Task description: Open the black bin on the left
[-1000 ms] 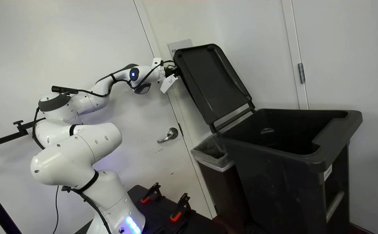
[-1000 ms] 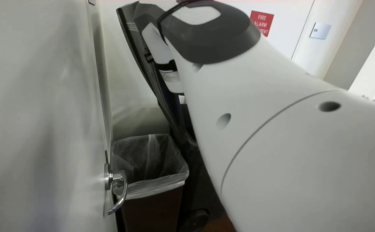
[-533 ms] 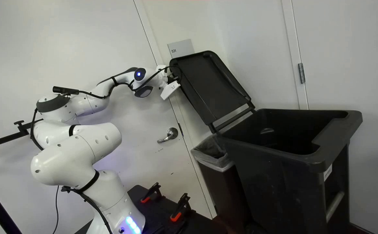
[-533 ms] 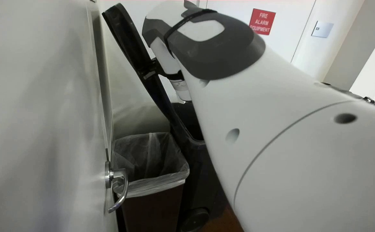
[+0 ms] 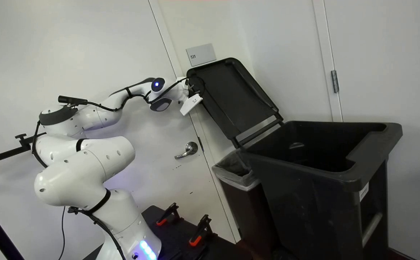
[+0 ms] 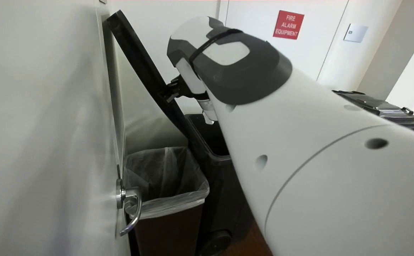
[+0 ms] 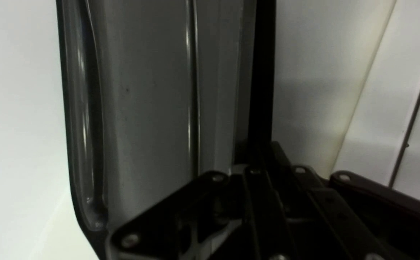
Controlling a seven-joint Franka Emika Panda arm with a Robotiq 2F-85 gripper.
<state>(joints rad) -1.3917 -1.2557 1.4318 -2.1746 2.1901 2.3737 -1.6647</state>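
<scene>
While the black bin (image 5: 318,206) stood upright near the wall (image 5: 285,54), its lid (image 5: 236,95) was raised off the mouth and leaned back toward the door (image 5: 156,133). At the lid's side edge was the tool (image 7: 267,159), its fingers drawn close together in the wrist view; the dark there hid whether they pinched that edge or only pressed against it. Just beside the bin stood a narrower brown bin (image 5: 245,209), lined with a clear bag (image 6: 171,207) folded over its rim. Above the door's lever handle (image 5: 188,148) reached the white arm (image 5: 87,159), and lower down a black bench (image 5: 231,249) carried two clamps (image 5: 202,231) with orange ends. Past the arm, in an exterior view, was a red sign (image 6: 288,25) reading FIRE ALARM EQUIPMENT.
</scene>
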